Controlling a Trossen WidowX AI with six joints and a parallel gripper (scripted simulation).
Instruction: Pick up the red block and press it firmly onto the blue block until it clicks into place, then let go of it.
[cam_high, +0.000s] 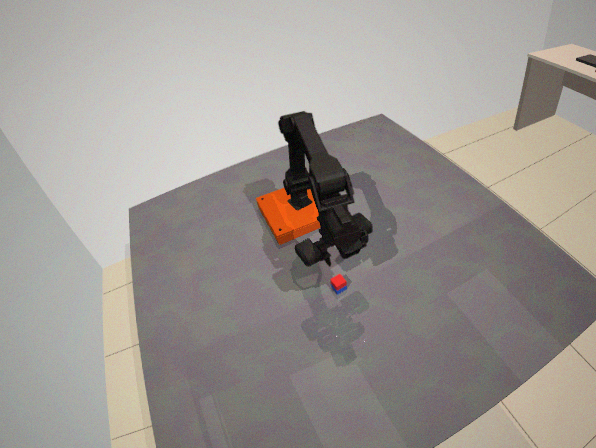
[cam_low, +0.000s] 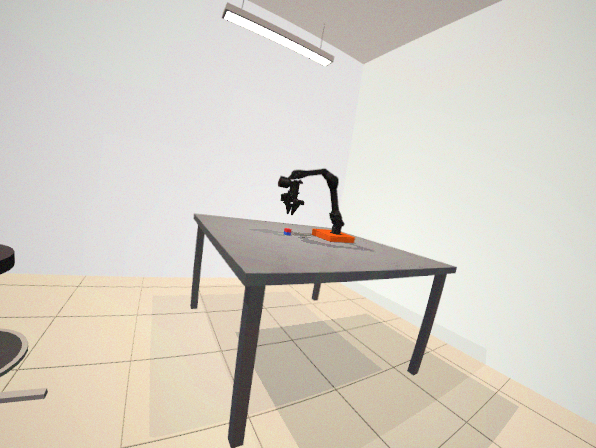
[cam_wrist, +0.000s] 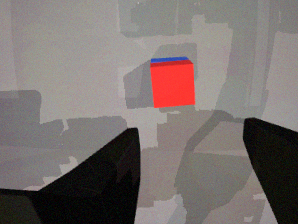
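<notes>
Beneath the open, empty gripper (cam_high: 327, 260) (cam_low: 291, 212) (cam_wrist: 192, 133), the red block (cam_high: 338, 281) (cam_low: 287, 230) (cam_wrist: 173, 85) largely hides the blue block (cam_high: 340, 290) (cam_low: 287, 233) (cam_wrist: 169, 59). Whether they have clicked together cannot be made out.

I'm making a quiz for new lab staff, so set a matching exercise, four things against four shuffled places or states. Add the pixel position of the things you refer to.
1. Red block (cam_high: 338, 281) (cam_wrist: 173, 85)
2. Blue block (cam_high: 340, 290) (cam_wrist: 169, 59)
3. Gripper (cam_low: 291, 213) (cam_wrist: 192, 133)
4. Orange base plate (cam_high: 274, 216) (cam_low: 322, 235)

A. under the arm's foot
B. directly on the tabletop, beneath another block
C. open, above the table
D. on top of another block

Pairs: 1-D, 2-B, 3-C, 4-A
</notes>
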